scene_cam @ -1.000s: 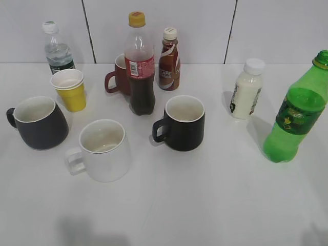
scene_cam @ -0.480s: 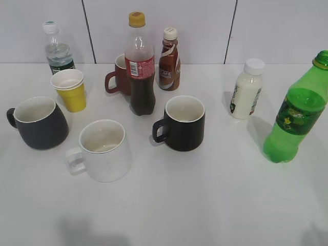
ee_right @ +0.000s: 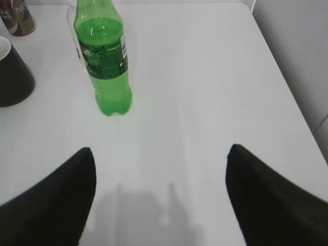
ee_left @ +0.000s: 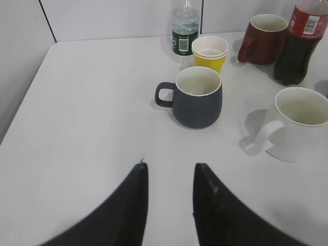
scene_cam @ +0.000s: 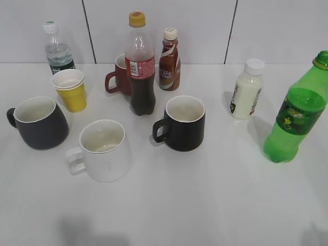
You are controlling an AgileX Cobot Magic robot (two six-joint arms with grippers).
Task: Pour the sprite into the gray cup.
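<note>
The sprite is a green bottle with a dark label, upright at the right edge of the table; it also shows in the right wrist view. The gray cup stands at the left with its handle to the left; it also shows in the left wrist view. My left gripper is open and empty, well short of the gray cup. My right gripper is wide open and empty, short of the sprite. Neither gripper shows in the exterior view.
A white mug, a black mug, a cola bottle, a dark red mug, a brown coffee bottle, a yellow paper cup, a water bottle and a white milk bottle stand about the table.
</note>
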